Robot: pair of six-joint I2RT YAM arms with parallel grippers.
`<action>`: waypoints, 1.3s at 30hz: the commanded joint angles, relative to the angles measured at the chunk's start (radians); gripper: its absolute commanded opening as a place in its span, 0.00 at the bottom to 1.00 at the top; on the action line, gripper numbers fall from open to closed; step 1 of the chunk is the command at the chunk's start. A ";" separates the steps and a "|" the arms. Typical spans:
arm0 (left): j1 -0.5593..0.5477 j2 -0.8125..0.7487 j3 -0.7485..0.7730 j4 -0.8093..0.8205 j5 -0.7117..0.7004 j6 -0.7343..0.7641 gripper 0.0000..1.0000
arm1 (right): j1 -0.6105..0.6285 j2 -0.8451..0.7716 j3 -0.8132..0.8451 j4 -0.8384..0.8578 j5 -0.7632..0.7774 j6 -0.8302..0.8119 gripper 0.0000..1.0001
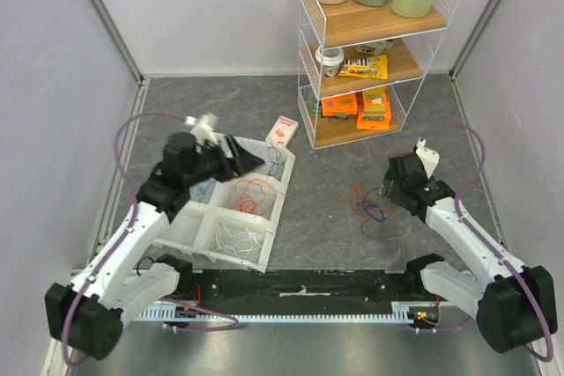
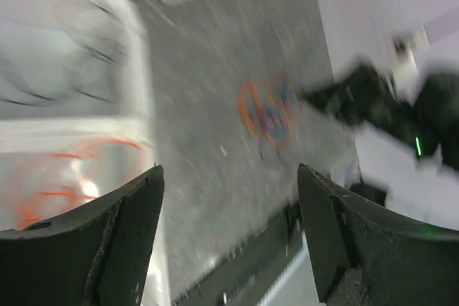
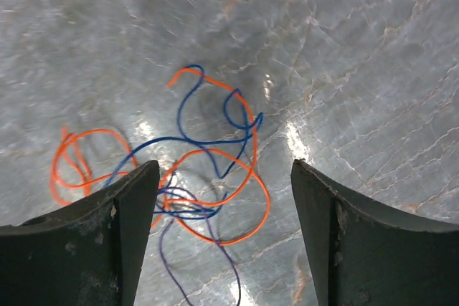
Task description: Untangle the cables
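A small tangle of orange and blue cables [image 1: 374, 211] lies on the grey table right of centre. It shows close up in the right wrist view [image 3: 204, 170] and blurred in the left wrist view [image 2: 267, 109]. My right gripper [image 1: 395, 189] hovers just above it, open and empty [image 3: 224, 177]. A white divided tray [image 1: 275, 217] at left holds sorted cables: orange ones [image 1: 251, 195], white ones [image 1: 236, 237], dark ones [image 1: 275, 160], blue ones [image 1: 204, 189]. My left gripper [image 1: 251, 160] is open and empty above the tray's far part [image 2: 229, 177].
A white wire shelf [image 1: 374, 46] with bottles and snack packs stands at the back. A small red and white packet [image 1: 282, 131] lies beside the tray. Purple hoses run along both arms. A black cable duct [image 1: 300, 286] runs along the near edge.
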 commanded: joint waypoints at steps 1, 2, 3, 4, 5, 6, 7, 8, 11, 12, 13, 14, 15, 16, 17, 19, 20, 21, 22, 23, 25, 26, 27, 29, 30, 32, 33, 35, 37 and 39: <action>-0.322 -0.008 -0.066 0.120 0.013 0.105 0.80 | -0.067 0.053 -0.053 0.174 -0.159 -0.042 0.79; -0.375 0.009 -0.088 0.161 0.019 0.104 0.79 | -0.064 0.081 -0.054 0.202 -0.241 -0.090 0.79; -0.410 0.029 -0.099 0.186 0.016 0.108 0.79 | -0.059 0.113 -0.052 0.239 -0.342 -0.151 0.78; -0.445 0.053 -0.103 0.197 0.007 0.113 0.79 | -0.047 0.151 -0.052 0.259 -0.448 -0.190 0.79; -0.471 0.079 -0.105 0.203 -0.002 0.119 0.78 | -0.018 0.179 -0.052 0.282 -0.502 -0.201 0.79; -0.488 0.102 -0.099 0.210 -0.002 0.125 0.77 | 0.031 0.197 -0.060 0.319 -0.574 -0.205 0.79; -0.505 0.128 -0.093 0.217 -0.002 0.134 0.77 | 0.084 0.207 -0.063 0.346 -0.604 -0.205 0.77; -0.516 0.147 -0.085 0.223 -0.005 0.139 0.76 | 0.153 0.210 -0.060 0.366 -0.600 -0.192 0.77; -0.535 0.208 -0.061 0.237 -0.010 0.148 0.76 | 0.270 0.211 -0.050 0.426 -0.622 -0.126 0.65; -0.536 0.222 -0.053 0.238 -0.016 0.147 0.75 | 0.275 0.204 -0.055 0.437 -0.632 -0.106 0.62; -0.538 0.234 -0.048 0.241 -0.024 0.144 0.75 | 0.275 0.183 -0.057 0.436 -0.612 -0.088 0.59; -0.536 0.245 -0.047 0.241 -0.030 0.139 0.75 | 0.275 0.169 -0.058 0.425 -0.595 -0.084 0.58; -0.538 0.256 -0.048 0.244 -0.031 0.135 0.75 | 0.275 0.146 -0.057 0.413 -0.571 -0.083 0.58; -0.539 0.270 -0.048 0.252 -0.031 0.128 0.75 | 0.275 0.123 -0.054 0.391 -0.555 -0.083 0.61; -0.539 0.288 -0.044 0.255 -0.030 0.124 0.76 | 0.275 0.100 -0.050 0.374 -0.534 -0.086 0.68; -0.547 0.334 -0.022 0.250 -0.024 0.133 0.76 | 0.275 0.069 -0.047 0.333 -0.479 -0.092 0.76; -0.548 0.363 -0.007 0.244 -0.037 0.139 0.76 | 0.275 0.061 -0.047 0.319 -0.454 -0.095 0.78; -0.551 0.388 0.013 0.232 -0.054 0.139 0.76 | 0.275 0.060 -0.050 0.313 -0.445 -0.106 0.78; -0.553 0.421 0.036 0.220 -0.070 0.141 0.76 | 0.275 0.066 -0.053 0.320 -0.455 -0.113 0.77; -0.551 0.460 0.060 0.195 -0.088 0.142 0.72 | 0.273 0.078 -0.054 0.339 -0.483 -0.121 0.75; -0.558 0.519 0.125 0.152 -0.125 0.144 0.63 | 0.275 0.112 -0.076 0.421 -0.579 -0.124 0.70; -0.562 0.541 0.137 0.143 -0.145 0.145 0.58 | 0.275 0.133 -0.084 0.452 -0.601 -0.117 0.67; -0.564 0.561 0.148 0.134 -0.165 0.145 0.55 | 0.275 0.148 -0.092 0.475 -0.615 -0.109 0.65; -0.577 0.584 0.157 0.115 -0.209 0.159 0.52 | 0.277 0.171 -0.107 0.514 -0.621 -0.106 0.62; -0.590 0.589 0.156 0.108 -0.244 0.168 0.52 | 0.277 0.178 -0.118 0.529 -0.621 -0.103 0.61; -0.605 0.596 0.154 0.091 -0.307 0.187 0.52 | 0.277 0.187 -0.139 0.576 -0.627 -0.094 0.57; -0.616 0.604 0.156 0.080 -0.336 0.196 0.54 | 0.277 0.191 -0.150 0.601 -0.641 -0.089 0.55; -0.630 0.627 0.163 0.057 -0.379 0.210 0.60 | 0.277 0.214 -0.170 0.627 -0.661 -0.078 0.52; -0.630 0.655 0.174 0.040 -0.381 0.213 0.61 | 0.277 0.237 -0.176 0.676 -0.670 -0.071 0.51; -0.633 0.678 0.180 0.028 -0.377 0.205 0.60 | 0.277 0.256 -0.181 0.686 -0.667 -0.070 0.52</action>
